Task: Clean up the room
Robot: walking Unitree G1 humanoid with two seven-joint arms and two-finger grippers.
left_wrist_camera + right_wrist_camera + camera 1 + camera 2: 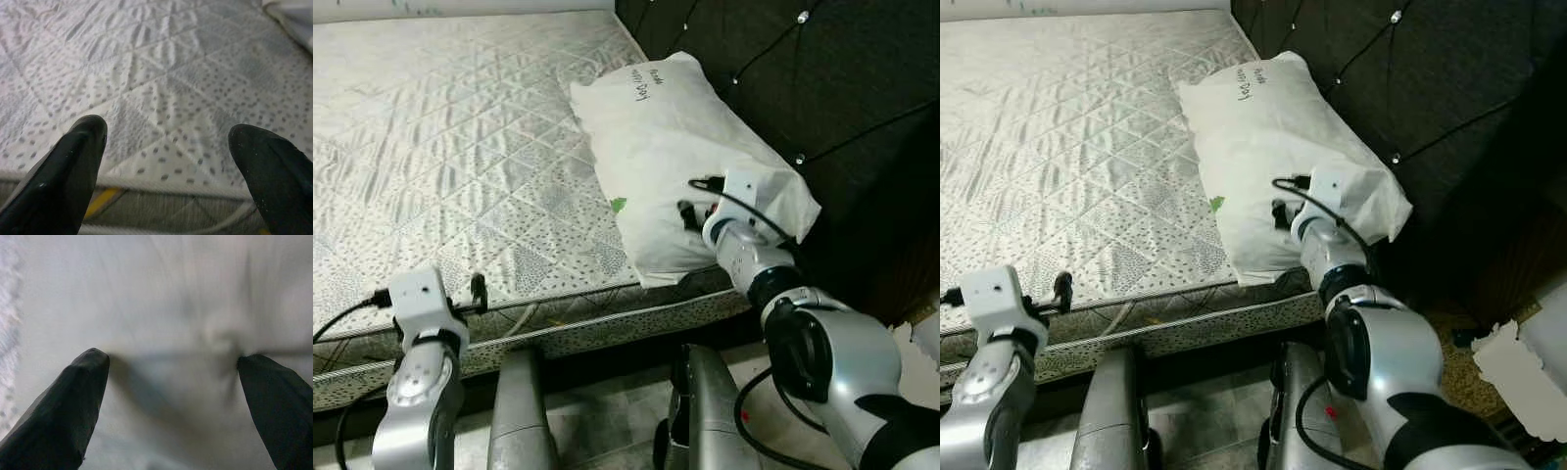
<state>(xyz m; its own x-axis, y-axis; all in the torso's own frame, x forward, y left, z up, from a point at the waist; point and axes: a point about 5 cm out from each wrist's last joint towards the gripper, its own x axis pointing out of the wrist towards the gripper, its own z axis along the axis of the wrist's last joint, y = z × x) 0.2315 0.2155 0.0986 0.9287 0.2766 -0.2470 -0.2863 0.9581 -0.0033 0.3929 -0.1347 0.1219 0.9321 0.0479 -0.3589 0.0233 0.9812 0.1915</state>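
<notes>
Two spread fingers (73, 401) of right claw (171, 372) pressing pillow (675, 157) at bed (460, 147) corner, pinching nothing; left claw (166, 161) released, empty.

Mattress (450, 147): quilted cloth, diamond stitching, speckled print, slight sheen. Pillow (675, 147): smooth matt white cloth, creased, dark handwriting on it. Headboard (822, 78): dark padded fabric, tufted with shiny studs. My right gripper (171, 382) has matt black fingers, plastic or rubber by the look, dusty; left gripper (166, 156) the same. My arms: glossy silver shells, white plastic wrist blocks.
</notes>
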